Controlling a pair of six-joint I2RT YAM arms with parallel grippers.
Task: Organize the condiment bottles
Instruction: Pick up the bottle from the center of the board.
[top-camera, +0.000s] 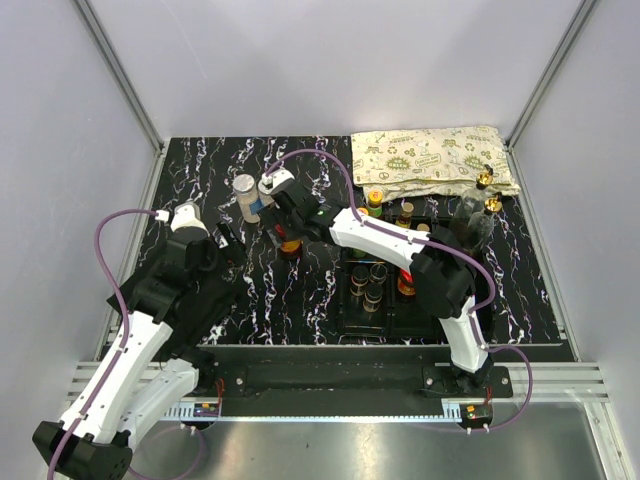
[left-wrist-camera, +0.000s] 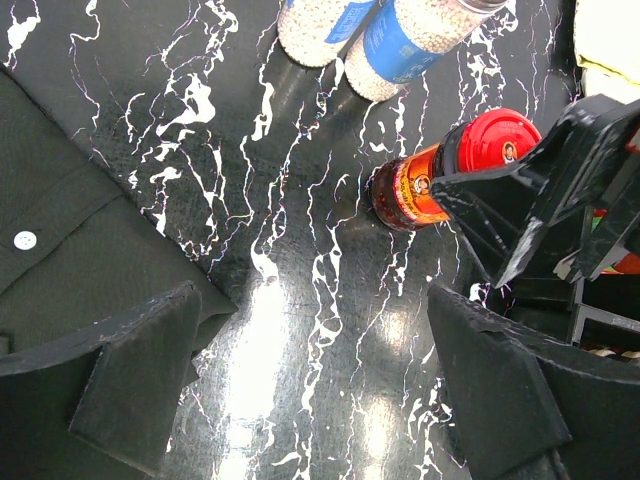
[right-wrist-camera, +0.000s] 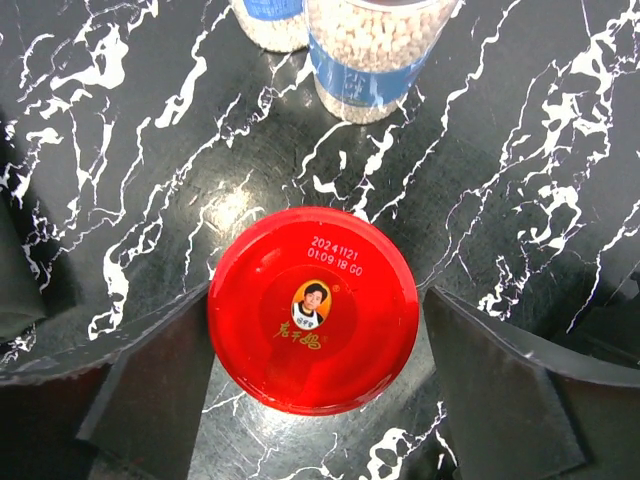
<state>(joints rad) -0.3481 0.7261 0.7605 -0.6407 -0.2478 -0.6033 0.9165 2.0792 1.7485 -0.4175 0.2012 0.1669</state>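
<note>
A dark jar with a red lid (right-wrist-camera: 313, 308) stands upright on the black marble table, also seen from the side in the left wrist view (left-wrist-camera: 440, 175). My right gripper (right-wrist-camera: 316, 330) is open and straddles its lid: the left finger (right-wrist-camera: 160, 370) is at the lid's edge, and a thin gap shows at the right finger (right-wrist-camera: 500, 390). Two grey-lidded shakers of white grains (right-wrist-camera: 375, 50) (left-wrist-camera: 320, 25) stand just beyond the jar. My left gripper (left-wrist-camera: 320, 390) hangs open over bare table, to the left of the jar, holding nothing. From above, the jar (top-camera: 290, 247) sits under the right gripper (top-camera: 287, 232).
A black compartment tray (top-camera: 350, 318) at centre right holds several bottles (top-camera: 372, 290). Clear gold-spouted glass bottles (top-camera: 478, 215) stand at its far right corner. A patterned pouch (top-camera: 430, 160) lies at the back right. A dark buttoned cloth (left-wrist-camera: 60, 230) lies left of the left gripper.
</note>
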